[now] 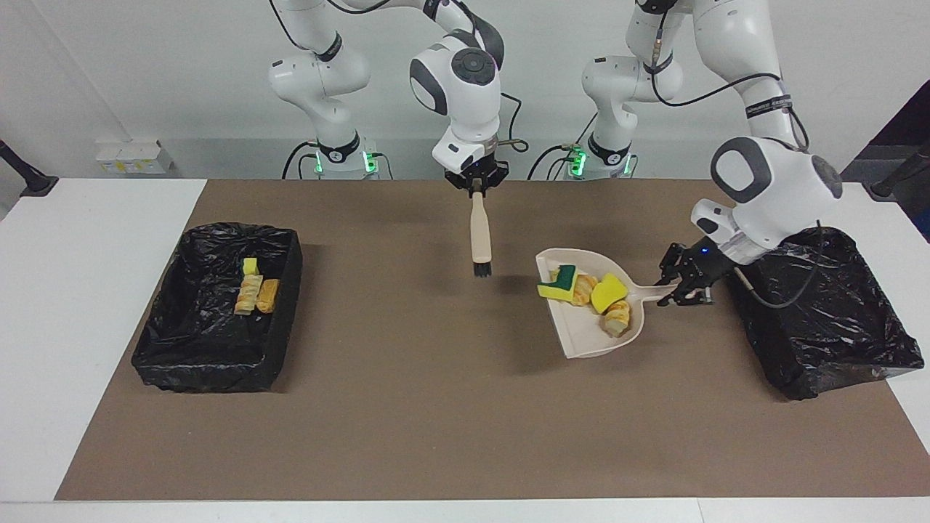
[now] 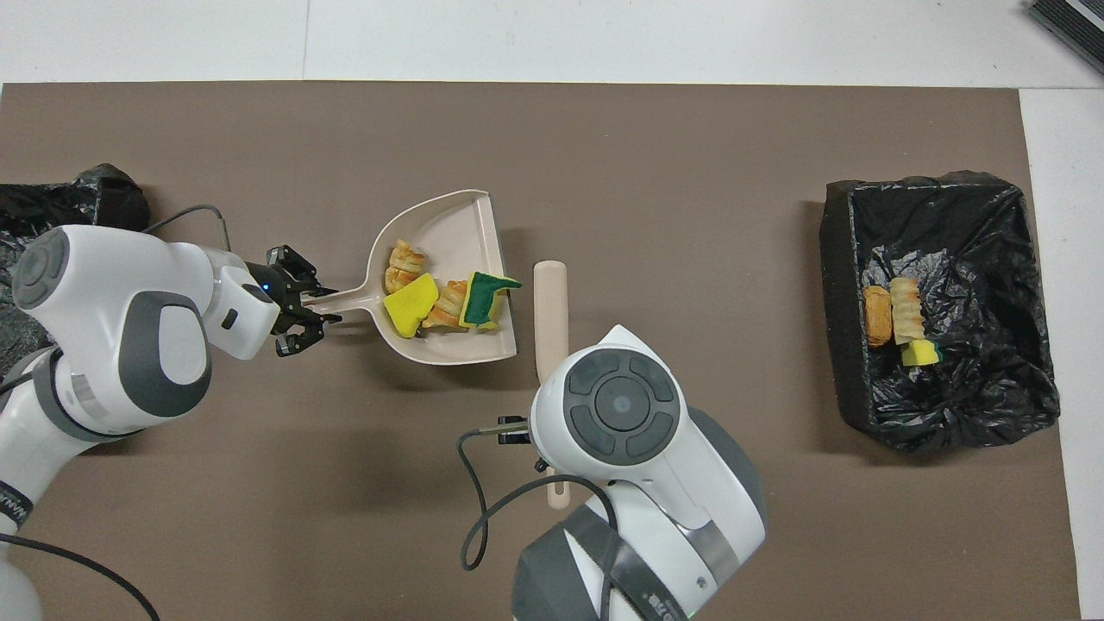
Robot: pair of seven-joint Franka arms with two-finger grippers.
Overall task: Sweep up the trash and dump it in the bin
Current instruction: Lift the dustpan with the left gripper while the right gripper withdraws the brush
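Note:
The beige dustpan lies near the left arm's end of the mat and also shows in the overhead view. In it lie several scraps of trash: yellow sponge pieces and tan bread lumps. My left gripper is shut on the dustpan's handle. I cannot tell whether the pan rests on the mat. My right gripper is shut on the beige brush, which hangs bristles down over the mat beside the pan's mouth. Three more scraps lie in the black-lined bin.
That bin stands at the right arm's end of the mat and also shows in the overhead view. A second black-lined bin stands at the left arm's end, beside the left gripper. A brown mat covers the table.

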